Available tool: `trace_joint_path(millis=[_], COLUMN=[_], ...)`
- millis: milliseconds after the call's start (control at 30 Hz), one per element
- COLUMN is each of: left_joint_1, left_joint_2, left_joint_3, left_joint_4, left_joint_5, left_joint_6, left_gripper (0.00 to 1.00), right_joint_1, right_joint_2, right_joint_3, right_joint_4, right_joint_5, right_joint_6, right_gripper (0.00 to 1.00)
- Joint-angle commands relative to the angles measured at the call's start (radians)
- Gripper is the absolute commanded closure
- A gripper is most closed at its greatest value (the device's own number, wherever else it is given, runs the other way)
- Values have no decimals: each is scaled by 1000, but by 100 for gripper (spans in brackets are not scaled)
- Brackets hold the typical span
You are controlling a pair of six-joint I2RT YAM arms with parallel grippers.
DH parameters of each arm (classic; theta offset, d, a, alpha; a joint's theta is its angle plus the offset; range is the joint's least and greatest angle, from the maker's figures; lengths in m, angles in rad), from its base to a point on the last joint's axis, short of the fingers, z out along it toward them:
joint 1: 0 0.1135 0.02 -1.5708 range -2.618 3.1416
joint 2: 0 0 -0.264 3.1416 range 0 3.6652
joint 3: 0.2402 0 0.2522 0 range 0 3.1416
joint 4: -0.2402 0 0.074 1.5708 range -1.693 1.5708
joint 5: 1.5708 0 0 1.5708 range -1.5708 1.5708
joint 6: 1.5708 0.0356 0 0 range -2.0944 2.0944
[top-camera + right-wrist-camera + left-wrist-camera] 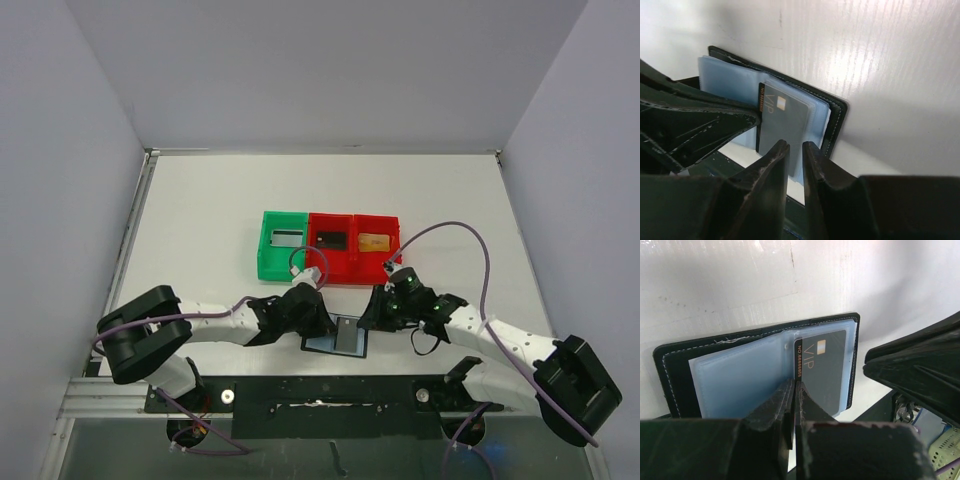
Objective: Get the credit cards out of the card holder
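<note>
**Overhead and wrist views.** Look first at the edges. The wallet (322, 344) lies open on the table (200, 200), close to its near edge and just beyond the black base plate (320, 395). Both arms bend inward over it. The left gripper (792, 390) points in from the left and the right gripper (795, 150) from the right, so you have little room between them above the wallet. Open table lies beyond the bins and to either side. Grey walls (60, 150) close the table on the left, far and right. The table top is white and glossy.

**Left gripper:** clenched, with its tips at the left edge of the VIP card (825, 367). That card sits in the wallet's right-hand blue-grey pocket. You cannot tell whether the card's edge is pinched.

**Right gripper:** the jaws stand a narrow gap apart over the right edge of that pocket, with nothing seen between them.

**Bins:** past the wallet, three bins stand touching in a row.
- The green bin (268, 258), on the left, holds a grey card (287, 237).
- The middle red bin (332, 268) holds a dark card (331, 240).
- The right red bin (376, 270) holds a tan card (374, 241).
</note>
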State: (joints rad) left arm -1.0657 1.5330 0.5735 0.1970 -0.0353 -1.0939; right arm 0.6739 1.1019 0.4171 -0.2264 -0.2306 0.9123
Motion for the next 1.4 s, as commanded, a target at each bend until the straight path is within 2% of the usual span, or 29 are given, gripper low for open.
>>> trace_joint_path(millis=[0, 133, 267, 433, 533, 767, 900, 1067, 1133, 1200, 1367], left_joint_1=[-3, -2, -2, -2, -1, 12, 14, 14, 12, 13, 13], left_joint_2=[-43, -56, -58, -66, -77, -98, -74, -15, 1, 3, -38], left_joint_3=[-1, -7, -7, -13, -17, 3, -4, -20, -32, -41, -53], left_joint_4=[2, 2, 2, 2, -5, -97, -75, -3, 33, 56, 26], left_joint_5=[-29, -31, -31, -33, -39, -63, -37, 1, 14, 17, -8], left_joint_6=[12, 9, 8, 1, 1, 35, 19, -16, -32, -46, -56], left_gripper=[100, 100, 100, 100, 100, 100, 87, 84, 84, 89, 98], right_joint_1=[-4, 6, 28, 34, 36, 17, 16, 18, 18, 18, 18], right_joint_2=[-56, -35, 27, 137, 174, 144, 175, 189, 190, 188, 182], right_joint_3=[53, 21, -16, -68, -73, -65, -65, -91, -96, -97, -91], right_joint_4=[-39, 96, 162, 238, 228, 216, 231, 272, 279, 278, 247], right_joint_5=[17, -86, -65, -68, -58, -48, -61, -72, -75, -74, -50], right_joint_6=[-24, 24, 59, 91, 89, 77, 76, 102, 105, 105, 97], right_gripper=[79, 78, 72, 72, 74, 75, 76, 77, 77, 77, 77])
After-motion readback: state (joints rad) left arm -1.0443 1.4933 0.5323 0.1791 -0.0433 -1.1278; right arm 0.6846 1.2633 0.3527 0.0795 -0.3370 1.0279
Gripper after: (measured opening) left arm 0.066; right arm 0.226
